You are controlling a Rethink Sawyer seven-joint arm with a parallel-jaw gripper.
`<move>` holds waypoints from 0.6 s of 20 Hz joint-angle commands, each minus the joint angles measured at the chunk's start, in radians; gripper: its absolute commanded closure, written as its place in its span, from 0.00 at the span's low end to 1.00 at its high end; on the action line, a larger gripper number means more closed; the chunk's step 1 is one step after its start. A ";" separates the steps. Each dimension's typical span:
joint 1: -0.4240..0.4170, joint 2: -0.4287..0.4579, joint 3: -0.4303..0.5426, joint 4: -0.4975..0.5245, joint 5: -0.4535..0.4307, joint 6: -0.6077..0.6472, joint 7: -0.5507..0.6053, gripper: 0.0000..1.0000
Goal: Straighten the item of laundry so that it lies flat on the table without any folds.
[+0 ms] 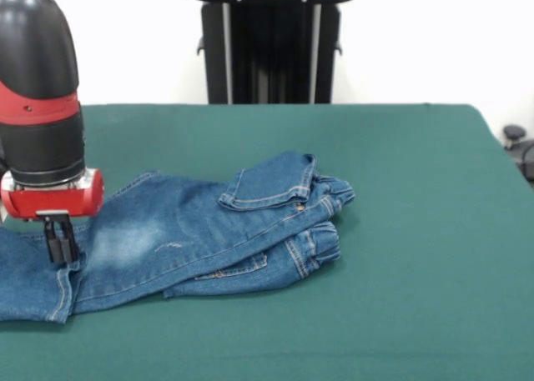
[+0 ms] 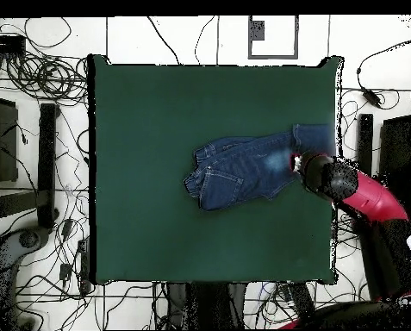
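Denim jeans (image 1: pixel 192 235), blue with a faded pale patch and orange-tan stitching, lie on the dark green table (image 1: pixel 417 231), not flat. In the front view the waistband end is bunched at picture right, with a pocket panel folded up over it and a second layer doubled underneath. The legs run toward picture left, and a folded-back part reaches the picture's left edge.

In the overhead view the jeans (image 2: pixel 243 168) sit right of centre, the leg end running out to the table's right edge, the waist pointing toward the middle. Wide bare felt lies open to the left of the garment and along the top and bottom sides; almost none remains on the right.

Gripper (image 1: pixel 61 246): black fingers drawn close together, tips down on the denim of the leg near the hem; whether they pinch fabric I cannot tell. Red and black arm (image 2: pixel 355 190) reaches in over the table's right edge.

Cables (image 2: pixel 45 78) litter the floor round the table.
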 commanded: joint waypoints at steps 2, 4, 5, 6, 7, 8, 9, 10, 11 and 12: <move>0.057 0.056 0.099 0.016 -0.069 -0.074 0.037 1.00; 0.064 0.051 0.086 0.023 -0.059 -0.070 0.068 1.00; 0.065 0.048 0.083 0.026 -0.056 -0.067 0.076 1.00; 0.064 0.045 0.084 0.028 -0.055 -0.062 0.077 1.00; 0.062 0.041 0.086 0.027 -0.054 -0.053 0.073 1.00; 0.059 0.037 0.087 0.026 -0.053 -0.045 0.069 1.00; 0.055 0.026 0.089 0.027 -0.051 -0.024 0.057 1.00; 0.050 0.011 0.090 0.024 -0.048 0.007 0.040 1.00; 0.045 -0.004 0.092 0.021 -0.046 0.039 0.023 1.00; 0.039 -0.019 0.093 0.018 -0.043 0.070 0.006 1.00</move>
